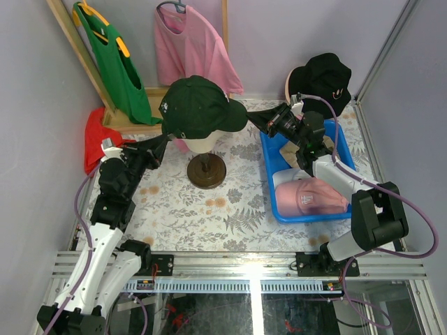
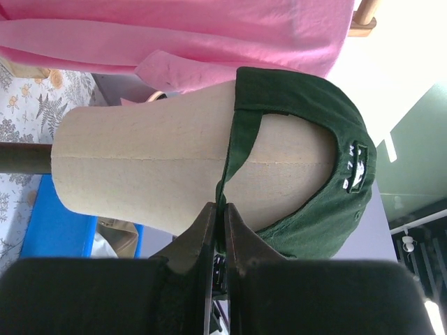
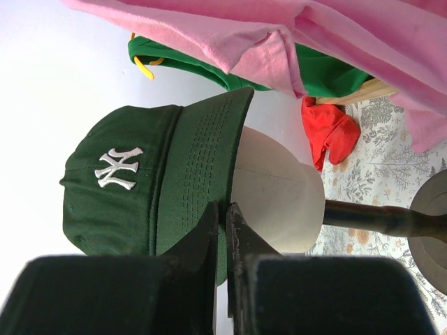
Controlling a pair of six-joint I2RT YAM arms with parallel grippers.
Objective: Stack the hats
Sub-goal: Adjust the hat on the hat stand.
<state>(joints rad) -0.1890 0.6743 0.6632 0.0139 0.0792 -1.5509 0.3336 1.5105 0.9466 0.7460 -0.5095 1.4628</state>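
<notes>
Camera above the arms: I find the dark green cap [image 1: 199, 108] seated on the mannequin head [image 1: 202, 144], which rises from a round stand [image 1: 207, 171] near the middle of the flowered table [image 1: 174, 209]. The left gripper [image 1: 164, 142] meets the cap's rear edge from the left. The right gripper [image 1: 251, 117] meets the tip of its brim from the right. A pink cap [image 1: 307, 197] lies in the near end of the blue tray [image 1: 271, 183], under the right arm. A black bucket hat [image 1: 325, 77] sits at the far right corner, beyond the tray, with a mannequin head [image 1: 288, 84] showing just behind its left edge. A pink T-shirt [image 1: 195, 49] and a green T-shirt [image 1: 115, 63] hang on the back rack, and a red cloth [image 1: 98, 136] lies below the green one.

Left wrist camera: I note both fingers pressed together on the thin lower edge of the cap's back opening, where the fabric band runs down into the pinch. The cap covers the crown of the head, and its rear label faces the lens. The pink T-shirt hangs behind, and a corner of the tray shows below the head.

Right wrist camera: I note the fingers pressed together on the edge of the stitched brim, with fabric nipped between them. The white embroidered emblem on the cap's front panel faces the lens. The head shows bare below the brim, the stand's post runs off to the right, and the red cloth lies on the table beyond.
</notes>
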